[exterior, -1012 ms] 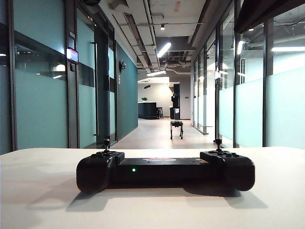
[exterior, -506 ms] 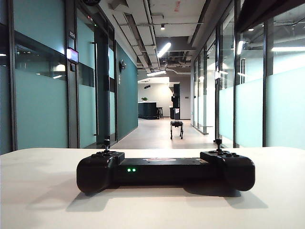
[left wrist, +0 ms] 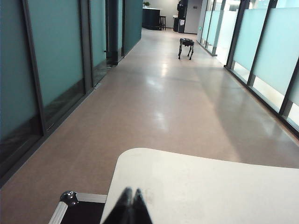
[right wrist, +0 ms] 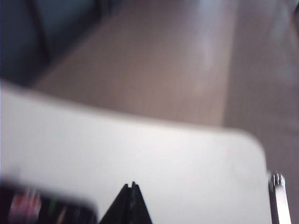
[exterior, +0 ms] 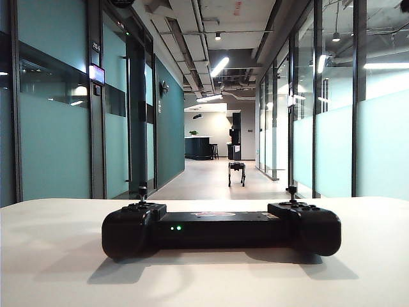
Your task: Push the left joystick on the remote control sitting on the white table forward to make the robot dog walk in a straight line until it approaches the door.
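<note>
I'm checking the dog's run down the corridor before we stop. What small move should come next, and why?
Probably keep drawing the shut right gripper up and away from the remote control. The robot dog stands far down the corridor, and neither it nor the shut left gripper over the white table touches the stick.

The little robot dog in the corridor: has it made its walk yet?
Apparently: the small dark four-legged robot dog stands far down the corridor. The wide black gamepad-shaped remote control lies untouched on the plain white table. Left gripper and right gripper are shut, holding nothing.
</note>
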Motion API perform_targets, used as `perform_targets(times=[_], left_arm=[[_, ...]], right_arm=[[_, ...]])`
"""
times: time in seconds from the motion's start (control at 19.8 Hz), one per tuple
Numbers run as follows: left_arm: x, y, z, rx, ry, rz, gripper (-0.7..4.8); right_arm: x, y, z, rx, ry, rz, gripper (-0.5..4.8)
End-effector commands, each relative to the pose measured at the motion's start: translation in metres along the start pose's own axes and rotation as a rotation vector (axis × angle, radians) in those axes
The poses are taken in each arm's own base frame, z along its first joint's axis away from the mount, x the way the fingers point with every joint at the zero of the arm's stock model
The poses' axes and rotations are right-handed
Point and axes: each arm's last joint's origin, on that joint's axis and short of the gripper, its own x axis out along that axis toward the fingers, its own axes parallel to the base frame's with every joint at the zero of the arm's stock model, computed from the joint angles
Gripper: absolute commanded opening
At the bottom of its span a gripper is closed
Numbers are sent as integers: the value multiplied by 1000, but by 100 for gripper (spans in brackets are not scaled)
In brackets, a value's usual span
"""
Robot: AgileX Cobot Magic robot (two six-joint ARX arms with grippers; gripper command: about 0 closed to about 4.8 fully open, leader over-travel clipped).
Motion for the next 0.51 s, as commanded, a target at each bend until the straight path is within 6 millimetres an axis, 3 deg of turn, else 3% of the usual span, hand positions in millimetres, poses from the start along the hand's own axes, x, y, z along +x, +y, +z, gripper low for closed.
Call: perform_targets(times=[0.05, 0.51], left_arm=[[0, 0, 3, 4, -17, -2, -5], [0, 0, 3, 4, -17, -2, -5]], right_arm=[[-4, -10, -3, 63, -221, -40, -1], [-7, -35, -77, 45, -197, -186, 0]])
